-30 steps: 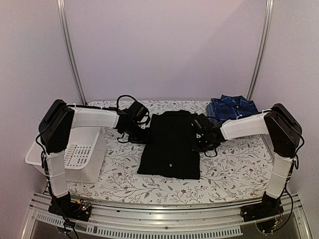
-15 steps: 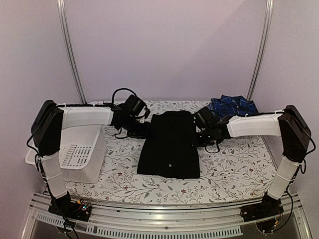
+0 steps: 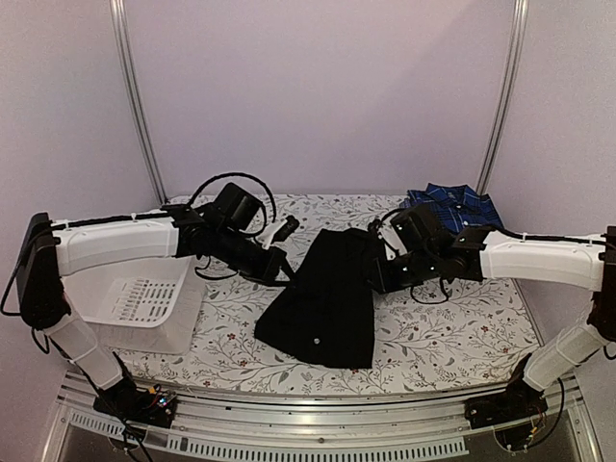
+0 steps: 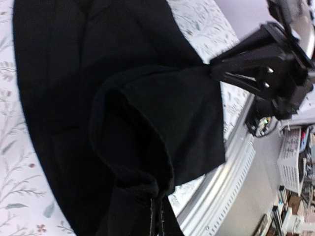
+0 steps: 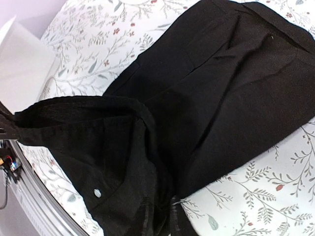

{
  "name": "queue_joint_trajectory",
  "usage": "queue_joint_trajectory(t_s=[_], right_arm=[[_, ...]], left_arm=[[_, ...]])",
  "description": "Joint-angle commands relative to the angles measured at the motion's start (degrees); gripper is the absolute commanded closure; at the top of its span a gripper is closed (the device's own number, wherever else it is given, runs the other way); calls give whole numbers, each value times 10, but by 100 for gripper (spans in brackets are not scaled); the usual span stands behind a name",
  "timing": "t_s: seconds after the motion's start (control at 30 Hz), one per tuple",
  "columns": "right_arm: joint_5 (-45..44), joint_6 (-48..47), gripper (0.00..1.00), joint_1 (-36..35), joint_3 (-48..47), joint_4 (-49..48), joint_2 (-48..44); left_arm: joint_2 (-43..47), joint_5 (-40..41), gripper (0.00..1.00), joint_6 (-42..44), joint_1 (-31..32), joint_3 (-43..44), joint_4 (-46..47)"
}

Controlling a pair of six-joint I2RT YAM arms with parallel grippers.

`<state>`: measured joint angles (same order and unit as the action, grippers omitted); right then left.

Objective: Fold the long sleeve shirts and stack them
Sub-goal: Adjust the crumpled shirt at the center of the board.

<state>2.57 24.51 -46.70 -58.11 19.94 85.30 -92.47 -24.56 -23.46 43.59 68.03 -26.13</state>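
Observation:
The plain black shirt [image 3: 322, 308] lies on the floral table top, its middle lifted off the table. My left gripper [image 3: 285, 272] is shut on its left edge about midway along, and my right gripper [image 3: 373, 274] is shut on its right edge about midway along. Both hold the cloth above the lower half. In the left wrist view the black cloth [image 4: 147, 123] hangs doubled over from my fingers. In the right wrist view the shirt [image 5: 211, 93] shows a pale button [image 5: 97, 192]. The blue-and-navy plaid shirt [image 3: 452, 205] lies folded at the far right.
A white slotted basket [image 3: 144, 306] stands at the near left under my left arm. Metal frame posts [image 3: 138, 106] rise at the back corners. The table's aluminium front rail [image 3: 318, 409] runs along the near edge.
Both grippers have lifted the shirt's sides at its middle and moved toward the near edge, with the far end still on the table. Both arms are stretched further out.

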Motion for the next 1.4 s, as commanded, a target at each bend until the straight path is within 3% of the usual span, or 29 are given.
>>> queue_joint_trajectory(t_s=[0.0, 0.17, 0.27, 0.43, 0.67, 0.87, 1.07, 1.13, 1.23, 1.37], right_arm=[[-9, 11, 73, -2, 32, 41, -18], [-54, 56, 43, -2, 56, 60, -15], [-97, 81, 32, -2, 49, 72, -13], [-134, 82, 30, 4, -33, 62, 60], [-101, 74, 31, 34, -120, 32, 211], [-85, 68, 44, 40, -176, 20, 296], [-96, 37, 83, 58, -259, 20, 353], [-94, 12, 91, 66, -308, 20, 381], [-84, -25, 99, 72, -402, 37, 431], [-83, -50, 100, 72, -516, 87, 484]], left_arm=[[13, -134, 100, 30, 36, -43, -17], [15, -209, 100, 43, 89, -96, -17], [21, -231, 100, 46, 111, -137, -37], [48, -224, 100, 41, 133, -189, -77], [117, -210, 100, 20, 137, -226, -110], [147, -206, 100, 20, 138, -250, -135], [157, -191, 98, 20, 138, -240, -154], [157, -185, 98, 17, 138, -234, -153], [146, -165, 92, 7, 138, -219, -141], [126, -125, 86, -8, 134, -190, -120]])
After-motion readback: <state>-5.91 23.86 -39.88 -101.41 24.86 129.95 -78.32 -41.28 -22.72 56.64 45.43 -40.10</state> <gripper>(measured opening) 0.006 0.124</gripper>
